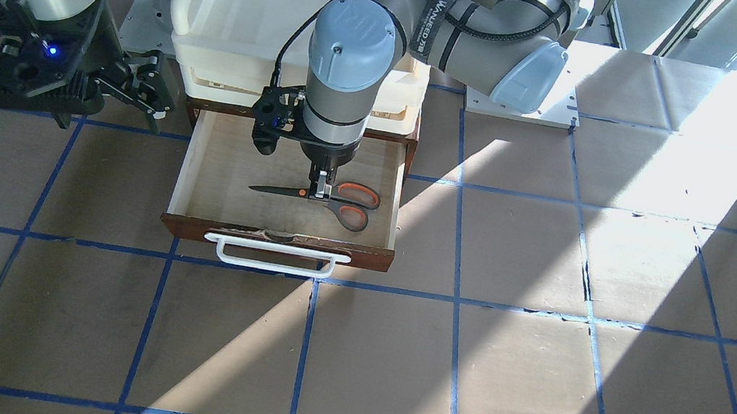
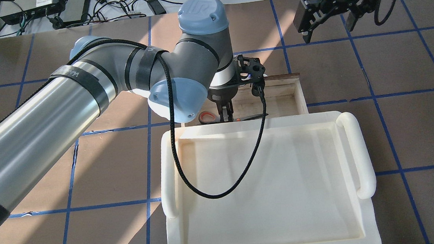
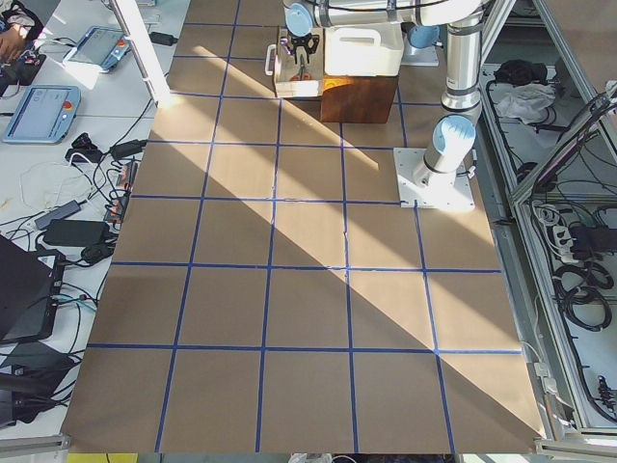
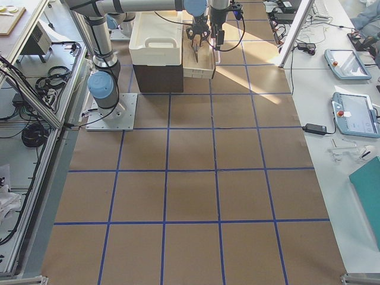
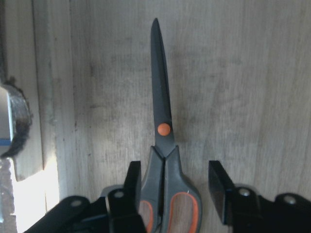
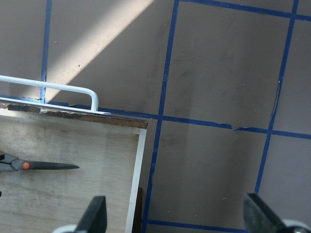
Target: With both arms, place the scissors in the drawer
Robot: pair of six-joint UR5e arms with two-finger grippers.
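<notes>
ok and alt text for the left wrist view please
Closed scissors lie flat on the pale wooden floor of the drawer, blades pointing to the top of the picture. The open left hand straddles the grey and orange handles at the bottom edge, one black finger on each side, with a clear gap on the picture's right.

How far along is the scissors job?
Done: the dark-fronted wooden drawer stands open and the grey-and-orange scissors lie flat inside. In hand: the left tool straddles their handles, jaws apart. Left: lifting clear, perhaps closing the drawer; the right tool hangs open beside it.
</notes>
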